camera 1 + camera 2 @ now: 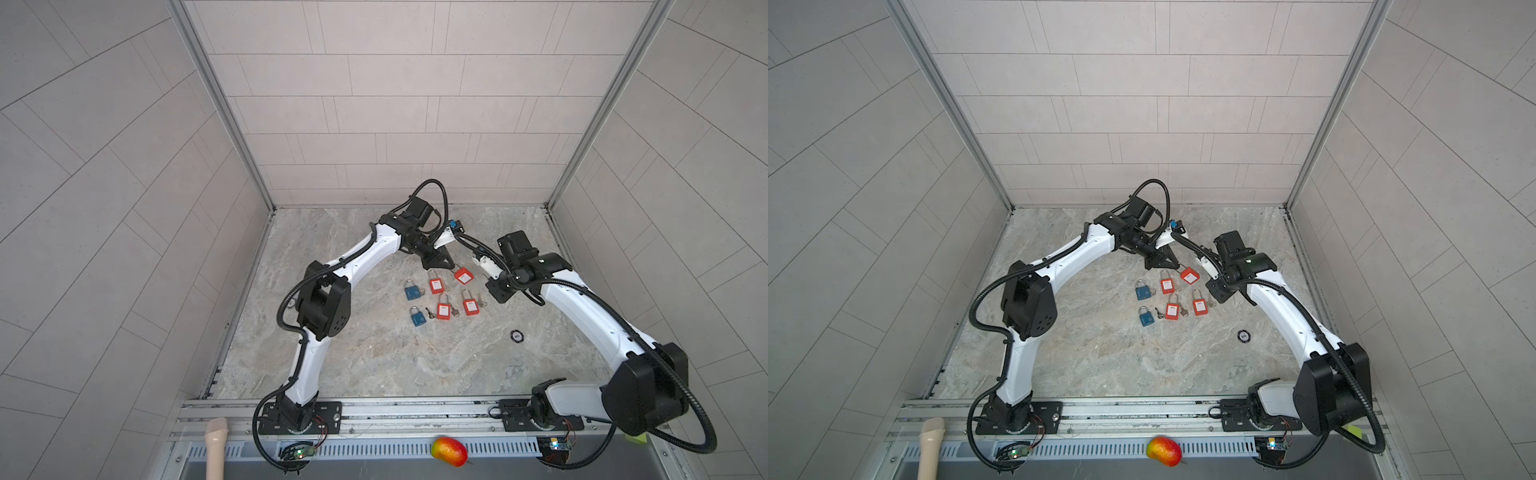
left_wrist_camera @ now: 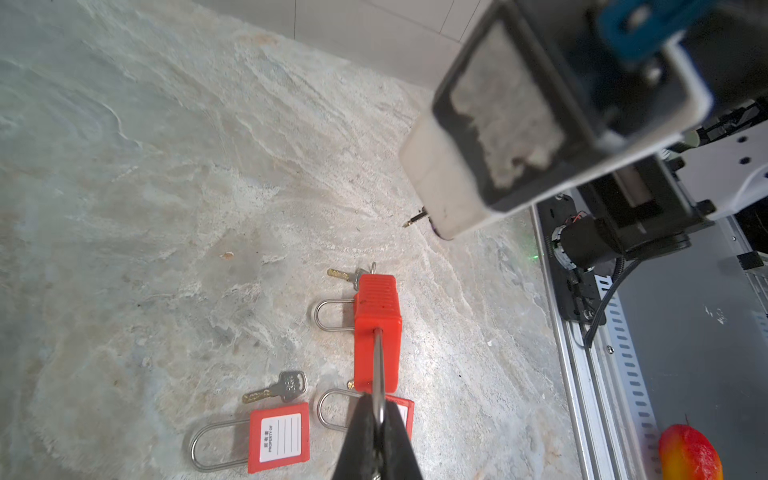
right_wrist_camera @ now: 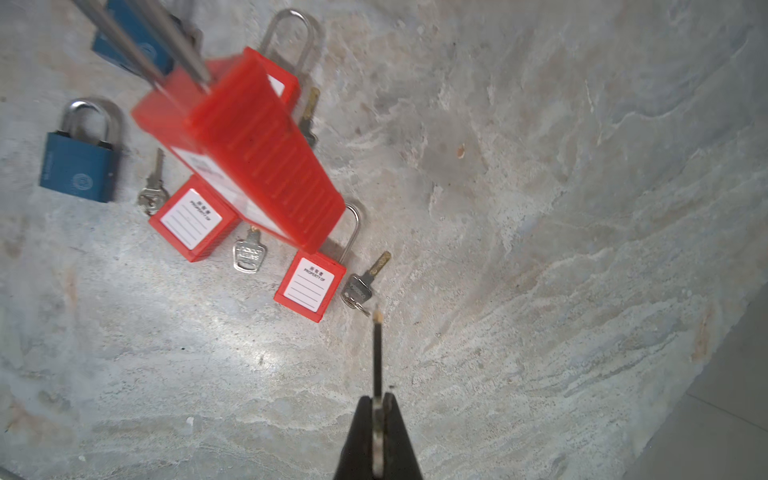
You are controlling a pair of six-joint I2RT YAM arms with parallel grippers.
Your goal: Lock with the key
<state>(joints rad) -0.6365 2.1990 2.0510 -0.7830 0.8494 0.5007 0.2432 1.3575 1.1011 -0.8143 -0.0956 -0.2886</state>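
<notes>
The pick-ups looked finished; the locking itself was not yet begun. The left gripper [image 2: 377, 409] was pinched on the shackle [image 2: 378, 365] of a red lock [image 2: 376, 332], which hung clear of the table [image 1: 374, 353] above the back of the group of locks, its body pointing away from the fingers. The right gripper [image 3: 377, 401] was pressed together on a key [image 3: 377, 353], seen edge-on in the right wrist view with its tip pointing out ahead of the fingers.

In both top views the two grippers stood near each other over the far middle of the table, with the lock [image 1: 463, 275] between them. The key was apart from the lock — its tip lay in open air, not at the body's end face, and the keyhole could not be seen in any view. Whether the shackle was fully seated could not be told either.

On the table lay three more red locks [image 1: 435, 286] and two blue locks [image 1: 412, 291], with loose keys [image 3: 248, 255] beside them — all untouched.

What seemed left: bring the key tip to the keyhole, push it in, and turn it with the shackle pressed home. The alignment was likely the hard part, since the lock dangled from one thin bar.
</notes>
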